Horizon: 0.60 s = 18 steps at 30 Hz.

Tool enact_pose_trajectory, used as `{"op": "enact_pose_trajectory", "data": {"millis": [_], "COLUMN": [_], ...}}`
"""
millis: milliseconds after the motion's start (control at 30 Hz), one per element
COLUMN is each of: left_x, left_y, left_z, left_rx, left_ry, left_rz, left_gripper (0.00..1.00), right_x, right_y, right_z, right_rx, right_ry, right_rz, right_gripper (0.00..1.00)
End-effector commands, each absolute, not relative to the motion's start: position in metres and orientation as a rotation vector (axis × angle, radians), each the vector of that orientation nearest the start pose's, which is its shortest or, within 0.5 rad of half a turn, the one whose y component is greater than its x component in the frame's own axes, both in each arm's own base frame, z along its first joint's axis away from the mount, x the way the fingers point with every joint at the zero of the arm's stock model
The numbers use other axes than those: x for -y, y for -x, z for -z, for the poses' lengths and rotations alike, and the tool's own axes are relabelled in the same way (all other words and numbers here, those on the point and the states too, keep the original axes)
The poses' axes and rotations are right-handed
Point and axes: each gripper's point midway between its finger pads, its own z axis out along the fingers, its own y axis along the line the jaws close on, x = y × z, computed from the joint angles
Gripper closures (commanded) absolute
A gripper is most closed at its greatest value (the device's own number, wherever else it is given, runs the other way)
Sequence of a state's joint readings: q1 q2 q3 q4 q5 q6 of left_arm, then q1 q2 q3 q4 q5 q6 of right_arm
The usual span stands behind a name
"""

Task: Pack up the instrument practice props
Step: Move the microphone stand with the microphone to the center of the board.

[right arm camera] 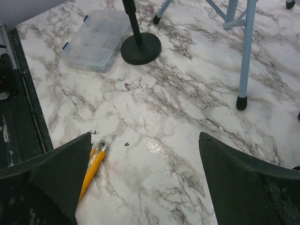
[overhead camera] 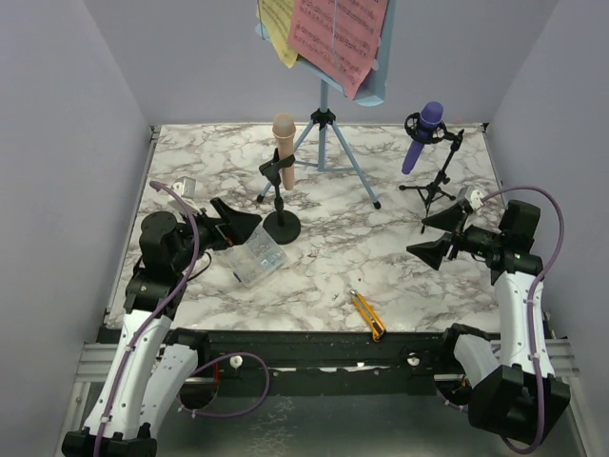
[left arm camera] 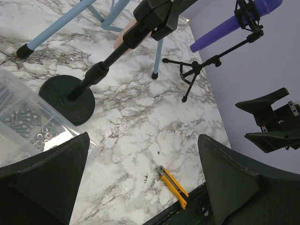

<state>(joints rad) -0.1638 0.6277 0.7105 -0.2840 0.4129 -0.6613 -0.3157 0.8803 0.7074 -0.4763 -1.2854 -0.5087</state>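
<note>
Counter: marble-patterned counter [overhead camera: 324, 271] boxed in by plain lilac walls; clock directions run from its middle in the overhead view.
Music rack: light-blue music rack [overhead camera: 378, 88] on tripod legs [overhead camera: 354, 169], standing at 12 o'clock. It is probably light and top-heavy, so take the centre pole low down, not the tray.
Pages: pink page [overhead camera: 338, 33] and yellow page [overhead camera: 278, 29] lean on the rack. They are thin, floppy and likely to slide, so pinch an edge and lift them off first.
Beige microphone [overhead camera: 284, 141]: at 10 o'clock, clipped upright in a black round-base mount [overhead camera: 281, 227]. The base looks weighty, and the stem is the safest hold.
Purple microphone [overhead camera: 422, 138]: at 2 o'clock, tilted in a black tripod mount [overhead camera: 436, 188]. The legs are spindly and it would tip easily, so hold the stem.
Left jaws: spread wide and empty, at 9 o'clock, just beside the clear box [overhead camera: 255, 255].
Right jaws: spread wide and empty, at 3 o'clock, near the tripod mount's feet.
Leave out: the clear box, and the utility knife [overhead camera: 367, 315] at 5 o'clock.
</note>
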Motion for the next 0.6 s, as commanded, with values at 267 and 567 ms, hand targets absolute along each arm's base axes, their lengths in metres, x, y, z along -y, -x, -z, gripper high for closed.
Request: {"op": "enact_pose_trajectory", "data": {"millis": [267, 567], "left_x": [0.146, 0.140], "left_y": [-0.249, -0.251], "left_z": [-0.258, -0.262], "left_rx": [-1.766, -1.705], "left_ry": [0.082, 0.135], "left_rz": [1.021, 1.013], "left_gripper": [0.01, 0.01], "right_x": [-0.093, -0.094], "right_y": [-0.233, -0.229], "right_z": [-0.208, -0.208], "right_rx": [-1.650, -1.636], "right_ry": [0.831, 0.857], "right_rz": [-0.824, -0.815], "right_gripper": [0.00, 0.00]}}
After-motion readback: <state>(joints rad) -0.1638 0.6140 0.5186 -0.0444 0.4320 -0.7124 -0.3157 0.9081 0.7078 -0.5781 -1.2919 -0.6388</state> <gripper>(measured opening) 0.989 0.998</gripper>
